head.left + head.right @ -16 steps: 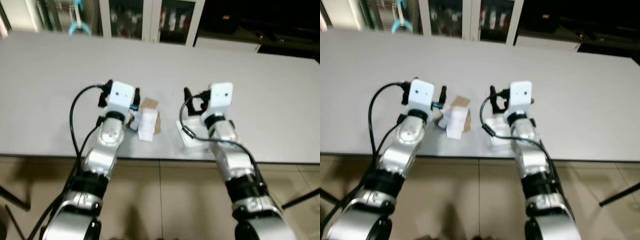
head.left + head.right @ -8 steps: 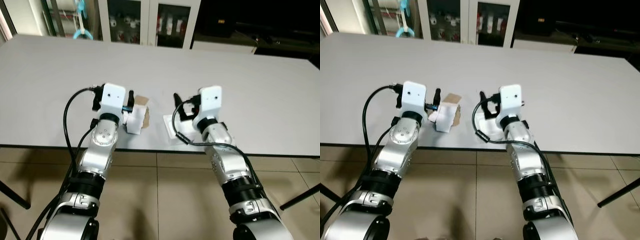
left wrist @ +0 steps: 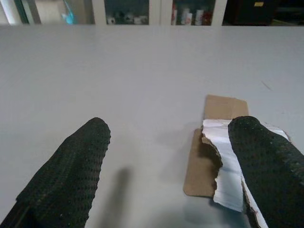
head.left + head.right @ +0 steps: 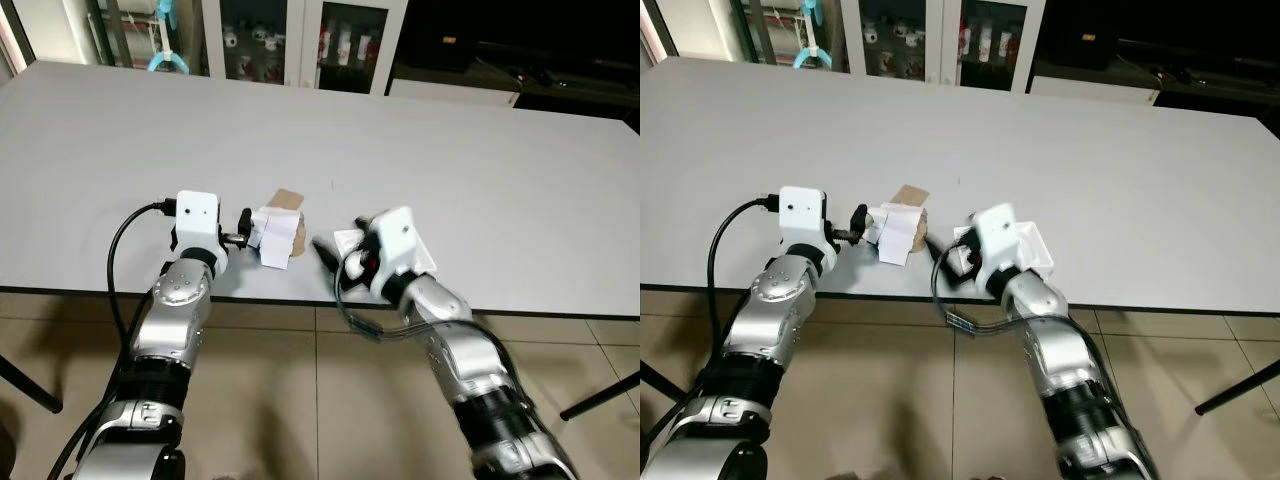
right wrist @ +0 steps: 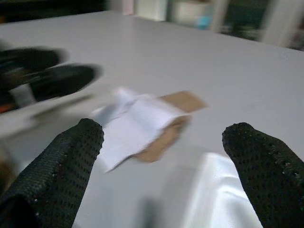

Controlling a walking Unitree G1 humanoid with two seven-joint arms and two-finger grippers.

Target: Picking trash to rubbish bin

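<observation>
While the right hand [image 4: 325,258] has swung aside, open and apparently empty, the open left hand [image 3: 166,166] is just left of the torn cardboard [image 4: 275,232]; nothing is grasped yet.

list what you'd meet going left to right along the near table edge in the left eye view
left gripper with its black fingers open → torn white paper on a flat brown cardboard piece → right gripper, open → open white box under the right wrist, all on the grey table
</observation>
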